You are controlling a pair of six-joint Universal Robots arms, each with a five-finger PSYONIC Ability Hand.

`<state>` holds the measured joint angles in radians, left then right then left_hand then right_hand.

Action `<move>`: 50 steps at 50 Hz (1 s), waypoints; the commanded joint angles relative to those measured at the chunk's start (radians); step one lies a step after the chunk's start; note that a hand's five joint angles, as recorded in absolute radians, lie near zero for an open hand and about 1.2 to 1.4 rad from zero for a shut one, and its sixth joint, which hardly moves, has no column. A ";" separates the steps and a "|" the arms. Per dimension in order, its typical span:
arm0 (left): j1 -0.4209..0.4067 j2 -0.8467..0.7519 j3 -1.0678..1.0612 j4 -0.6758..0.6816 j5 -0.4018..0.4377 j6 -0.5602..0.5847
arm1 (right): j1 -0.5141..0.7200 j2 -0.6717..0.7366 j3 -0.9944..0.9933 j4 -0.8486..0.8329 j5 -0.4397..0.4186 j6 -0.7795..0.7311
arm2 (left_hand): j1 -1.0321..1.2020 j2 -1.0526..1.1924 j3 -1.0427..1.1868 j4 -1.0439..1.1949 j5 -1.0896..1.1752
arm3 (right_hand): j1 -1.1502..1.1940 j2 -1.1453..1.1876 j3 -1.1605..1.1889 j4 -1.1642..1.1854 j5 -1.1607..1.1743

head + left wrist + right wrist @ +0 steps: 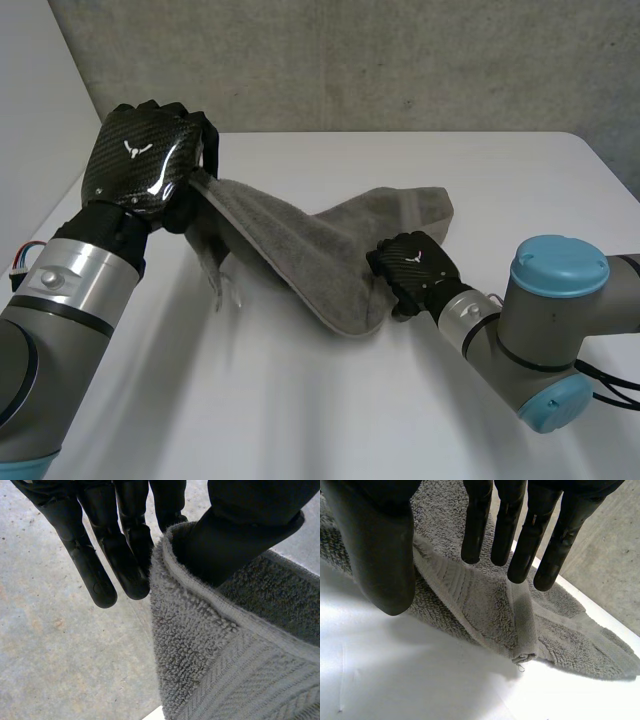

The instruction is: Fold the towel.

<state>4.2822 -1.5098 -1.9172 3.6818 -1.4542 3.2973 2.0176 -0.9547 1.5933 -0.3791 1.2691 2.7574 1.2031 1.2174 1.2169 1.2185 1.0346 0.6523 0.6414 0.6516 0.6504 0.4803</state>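
Observation:
A grey towel point(300, 250) hangs in a slanted sheet from my raised left hand point(140, 160) down to the white table point(300, 420). In the left wrist view the thumb presses the towel's hemmed edge point(210, 650) against the fingers point(125, 555), so the left hand is shut on a corner. My right hand point(415, 268) rests low at the towel's near right end. In the right wrist view its fingers point(520, 535) are straight and spread from the thumb, hovering over a folded hem point(485, 605). A towel corner point(522, 657) lies on the table past the fingertips.
A grey concrete wall point(400, 60) stands behind the table's far edge. Bare white tabletop stretches in front of the towel and to its right point(530, 190). My right arm's wrist joint point(550, 330) sits low at the near right.

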 commanded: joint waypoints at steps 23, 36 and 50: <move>0.091 -0.049 -0.034 0.004 0.006 -0.004 | -0.117 -0.377 -0.006 0.140 -0.011 0.116 | 0.193 0.179 0.179 0.178 0.187 | 0.744 0.755 0.745 0.746 0.741; 0.087 0.063 -0.002 -0.100 0.015 -0.004 | -0.204 -0.746 -0.193 0.569 0.015 -0.171 | 0.193 0.179 0.179 0.178 0.187 | 0.744 0.755 0.745 0.746 0.741; 0.077 -0.158 0.188 -0.361 0.017 0.010 | -0.177 -0.411 -0.315 0.966 0.070 -0.456 | 0.193 0.179 0.179 0.178 0.187 | 0.744 0.755 0.745 0.746 0.741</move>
<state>4.3571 -1.5079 -1.8033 3.3995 -1.4365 3.3000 1.8202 -1.5904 1.2868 0.4929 1.2973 2.4502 1.2031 1.2175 1.2169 1.2185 1.0346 1.3344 1.3302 1.3384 1.3375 1.1710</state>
